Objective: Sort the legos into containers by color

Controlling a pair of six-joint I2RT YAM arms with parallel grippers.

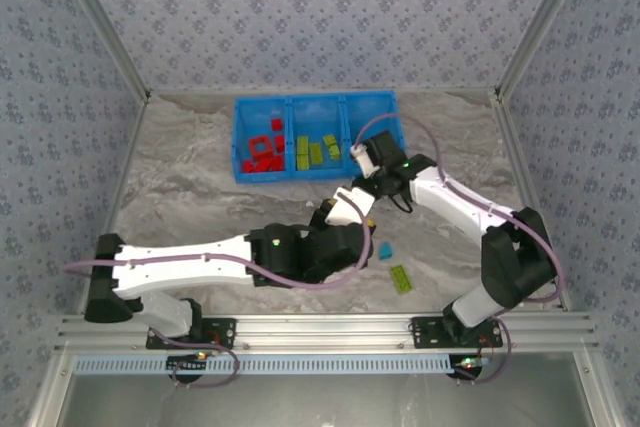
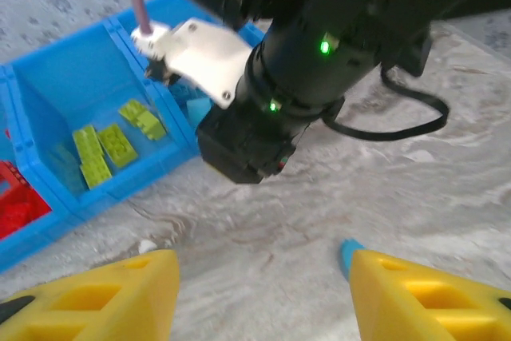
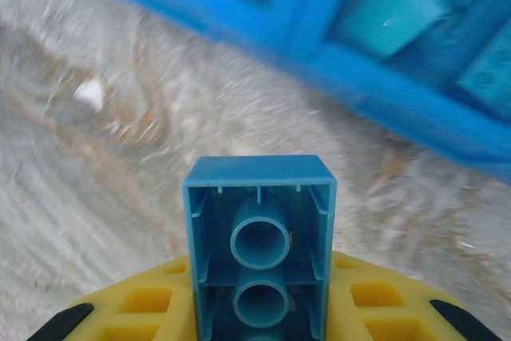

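Right claw (image 3: 259,305) is gripping a light blue brick (image 3: 259,229) at lower centre, short of the bin (image 3: 383,85) at upper right. Left claw (image 2: 259,257) is hanging open. Releasing now risks missing the bin.

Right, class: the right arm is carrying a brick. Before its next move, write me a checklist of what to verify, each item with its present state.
1. Right gripper shut on the light blue brick: ok.
2. That brick above the bin's right compartment: cannot tell.
3. Right compartment holds sorted blue bricks: ok.
4. Left gripper open, apart from the bin: ok.
5. Table fully sorted: not ok; a loose blue brick and a green brick lie there.
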